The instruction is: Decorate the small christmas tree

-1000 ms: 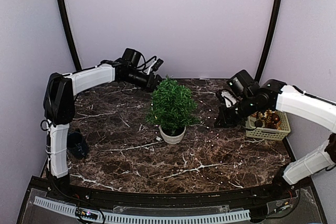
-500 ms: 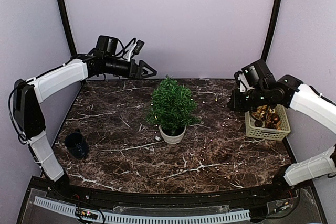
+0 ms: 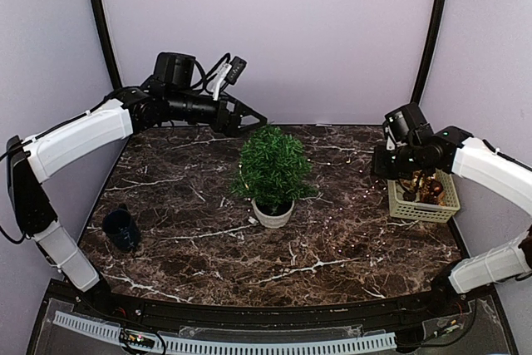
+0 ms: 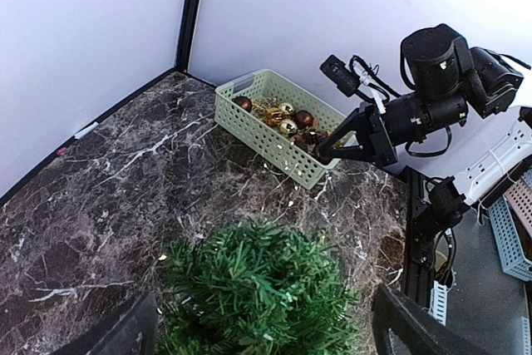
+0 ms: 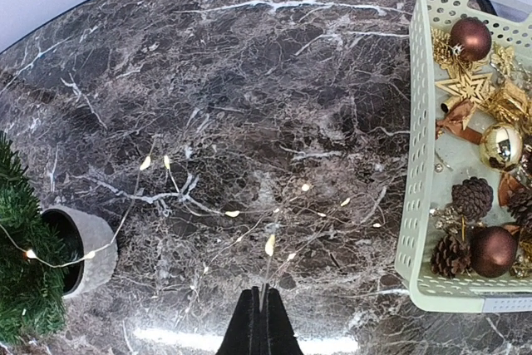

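Note:
The small christmas tree [image 3: 273, 168] stands mid-table in its white pot [image 3: 273, 214]. It also shows in the left wrist view [image 4: 258, 288] and at the left edge of the right wrist view [image 5: 21, 280]. A thin wire string of small lights [image 5: 270, 243] runs from the tree across the marble to my right gripper [image 5: 262, 298]. That gripper is shut on the wire's end and hovers left of the beige basket [image 3: 424, 205]. My left gripper [image 3: 249, 120] is open and empty, above and behind the treetop, with its fingers [image 4: 416, 326] wide and pointing right.
The basket [image 5: 416, 205] at the right edge holds brown and gold balls, pine cones and a gold star. A dark blue cup [image 3: 120, 229] sits near the table's left edge. Loose lights [image 3: 341, 197] lie between tree and basket.
The left arm has lifted from the tree's back left and moved back, above and behind the treetop. The right gripper has moved right and back toward the basket with the light string.

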Action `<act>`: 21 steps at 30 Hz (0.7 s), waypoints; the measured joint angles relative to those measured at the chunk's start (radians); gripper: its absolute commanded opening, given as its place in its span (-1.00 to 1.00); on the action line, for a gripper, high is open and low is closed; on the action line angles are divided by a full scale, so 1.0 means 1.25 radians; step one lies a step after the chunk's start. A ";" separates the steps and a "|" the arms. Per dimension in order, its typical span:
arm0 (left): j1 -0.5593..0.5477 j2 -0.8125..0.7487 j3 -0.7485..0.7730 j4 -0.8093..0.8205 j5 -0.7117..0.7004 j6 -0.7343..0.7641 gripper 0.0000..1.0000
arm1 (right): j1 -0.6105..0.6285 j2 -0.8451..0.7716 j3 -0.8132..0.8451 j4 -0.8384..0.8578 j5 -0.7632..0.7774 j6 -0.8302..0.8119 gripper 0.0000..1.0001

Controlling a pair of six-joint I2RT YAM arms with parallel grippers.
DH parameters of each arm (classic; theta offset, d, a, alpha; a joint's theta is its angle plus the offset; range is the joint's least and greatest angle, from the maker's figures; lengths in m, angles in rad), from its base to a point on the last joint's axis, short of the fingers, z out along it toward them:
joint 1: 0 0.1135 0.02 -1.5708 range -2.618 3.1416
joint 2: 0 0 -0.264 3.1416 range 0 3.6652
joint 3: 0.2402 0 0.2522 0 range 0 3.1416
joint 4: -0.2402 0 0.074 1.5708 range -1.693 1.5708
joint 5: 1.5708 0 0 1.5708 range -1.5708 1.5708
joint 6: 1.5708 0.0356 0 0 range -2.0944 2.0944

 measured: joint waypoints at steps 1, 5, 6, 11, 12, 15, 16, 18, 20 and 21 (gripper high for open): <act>-0.001 0.002 0.000 0.000 -0.005 0.001 0.84 | -0.002 0.000 0.000 0.002 0.001 -0.001 -1.00; -0.004 0.022 0.005 0.001 -0.025 0.001 0.63 | -0.011 -0.001 0.000 0.012 0.008 -0.002 -1.00; -0.005 0.031 0.006 0.003 -0.027 0.000 0.57 | -0.013 -0.002 0.000 0.013 0.010 -0.002 -1.00; -0.010 0.068 0.006 0.015 -0.020 -0.009 0.21 | -0.020 -0.015 0.000 0.014 0.020 -0.002 -1.00; -0.012 0.073 0.006 0.019 -0.016 -0.014 0.09 | -0.021 -0.017 0.000 0.015 0.022 -0.003 -1.00; -0.014 0.084 0.006 0.030 0.002 -0.027 -0.19 | -0.027 -0.022 0.000 0.016 0.029 -0.004 -1.00; -0.015 0.086 0.006 0.033 0.008 -0.031 -0.37 | -0.029 -0.022 0.000 0.016 0.031 -0.006 -1.00; -0.015 0.089 0.006 0.040 0.021 -0.037 -0.60 | -0.036 -0.022 0.000 0.016 0.039 -0.010 -1.00; -0.015 0.089 0.006 0.044 0.028 -0.043 -0.77 | -0.049 -0.023 0.000 0.016 0.045 -0.017 -1.00; -0.015 0.089 0.006 0.047 0.031 -0.041 -0.81 | -0.056 -0.023 0.000 0.016 0.049 -0.019 -1.00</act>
